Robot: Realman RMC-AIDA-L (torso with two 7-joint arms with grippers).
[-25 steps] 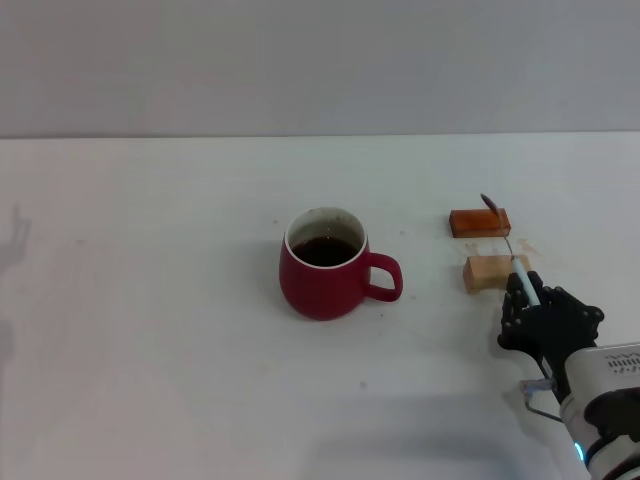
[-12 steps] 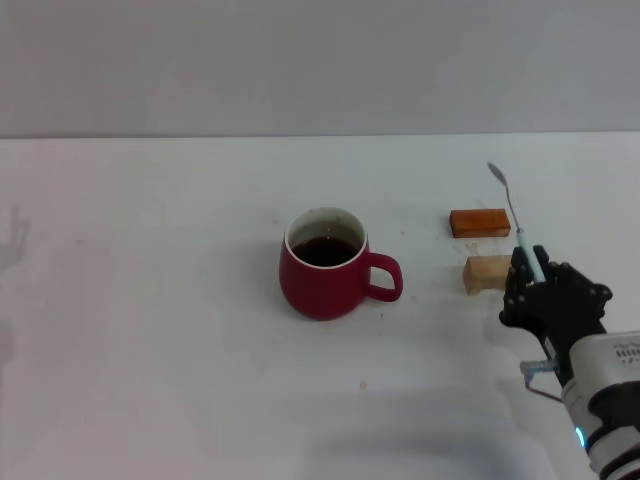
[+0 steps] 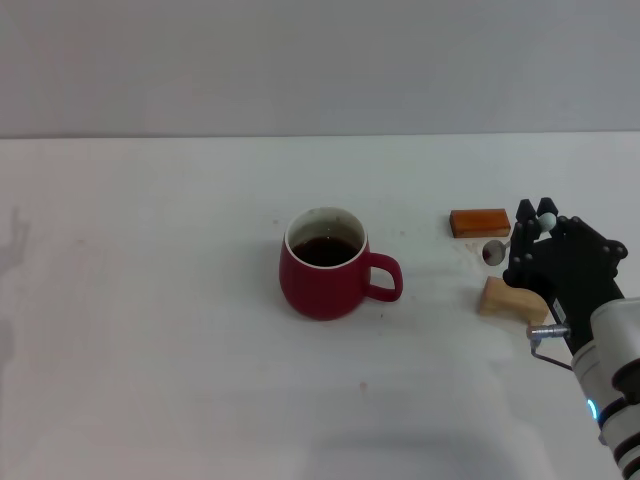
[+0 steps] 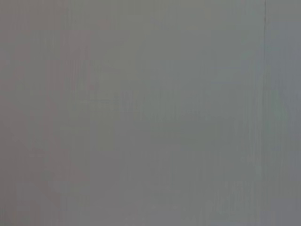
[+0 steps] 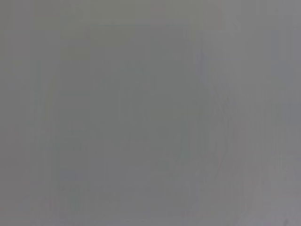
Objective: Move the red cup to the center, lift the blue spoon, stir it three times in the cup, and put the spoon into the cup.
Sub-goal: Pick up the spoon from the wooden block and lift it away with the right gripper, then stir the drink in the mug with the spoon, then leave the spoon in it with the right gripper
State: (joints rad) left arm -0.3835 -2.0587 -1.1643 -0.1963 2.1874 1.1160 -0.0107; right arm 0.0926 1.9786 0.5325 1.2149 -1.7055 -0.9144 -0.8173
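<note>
The red cup (image 3: 323, 264) stood upright on the white table (image 3: 150, 300), about mid-table in the head view, handle toward the robot's right, dark liquid inside. Nothing touched it.

R gripper (image 3: 530, 250) was at the table's right side, off the surface, well apart from the cup, clenched on the blue spoon (image 3: 520, 236). Only bits of the spoon showed: the pale handle end poking up above the black fingers (image 3: 560, 265), and the grey metal bowl sticking out on the side facing the cup. Spoon looked tilted, bowl end lower than handle end; middle of it was hidden by the gripper.

Two small blocks sat near the gripper. The orange-brown block (image 3: 479, 222) lay flat on the table, just on the cup side of the gripper, by the spoon's bowl. The pale wooden block (image 3: 503, 298) lay closer to the robot, sitting at an angle, partly covered by the gripper; can't tell if they touched.

L arm wasn't in the head view. Both wrist views gave only a plain grey field w/ nothing to make out.
</note>
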